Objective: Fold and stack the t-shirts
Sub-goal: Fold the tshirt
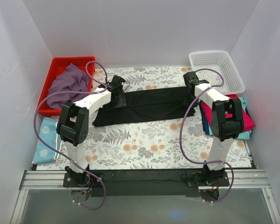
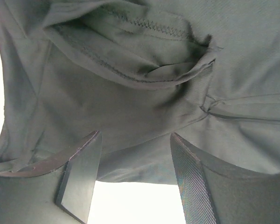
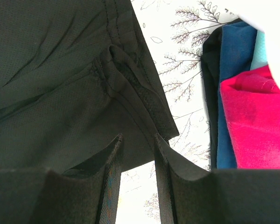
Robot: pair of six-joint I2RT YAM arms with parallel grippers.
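Arm bases bolted at near edge of surface [image 1: 144,149]; a wide strip of floral cover runs between them and the black t-shirt [image 1: 149,105]. Blue dotted cloth [image 1: 46,140] lies at left edge. Black t-shirt lies flat mid-surface as a long band, left to right. Left fingers [image 1: 117,95] over its left end, spread apart, nothing between them. Right fingers [image 1: 191,84] at its right end by hem corner, narrow gap; cannot tell if hem is pinched. Stack at right edge, near shirt but apart: magenta t-shirt [image 3: 256,121] over dark blue t-shirt [image 3: 235,70] and teal t-shirt [image 3: 259,51]. Far left corner: red bin [image 1: 60,60] holding purple t-shirt [image 1: 67,81]. Far right corner: white basket [image 1: 214,52]. White walls [image 1: 140,32] close on three sides.
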